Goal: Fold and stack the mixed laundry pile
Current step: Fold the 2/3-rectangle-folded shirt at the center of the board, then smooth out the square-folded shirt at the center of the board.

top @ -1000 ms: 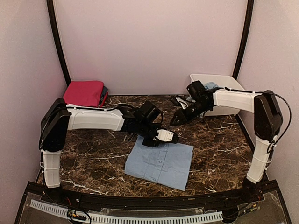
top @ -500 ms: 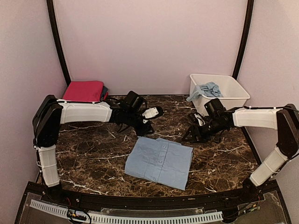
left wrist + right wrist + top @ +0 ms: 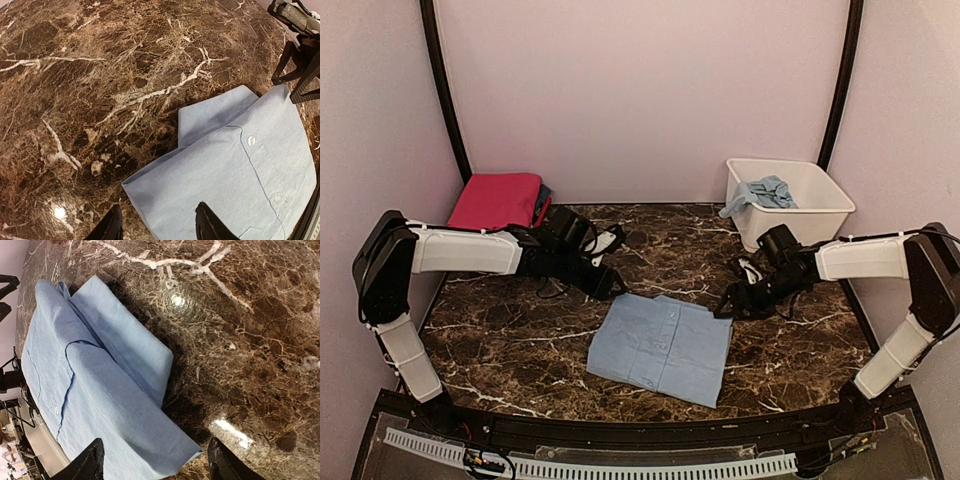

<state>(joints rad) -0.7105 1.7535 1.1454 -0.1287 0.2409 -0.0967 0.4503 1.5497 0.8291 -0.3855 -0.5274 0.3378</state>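
A pale blue collared shirt lies folded into a rectangle at the middle of the table, button placket up. My left gripper hovers just off its far left corner, open. In the left wrist view its fingertips straddle that corner of the shirt with nothing between them. My right gripper is low at the shirt's far right corner, open. In the right wrist view the shirt's folded edge lies below the spread fingertips. More of the laundry pile, a pale blue garment, sits in the tub.
A white plastic tub stands at the back right. A folded magenta-pink stack with a dark piece beside it sits at the back left. The dark marble table is bordered by side walls and black poles.
My left gripper has opened and drawn back left off the shirt's far edge. My right gripper has dropped from near the tub to the shirt's right corner and opened wider.
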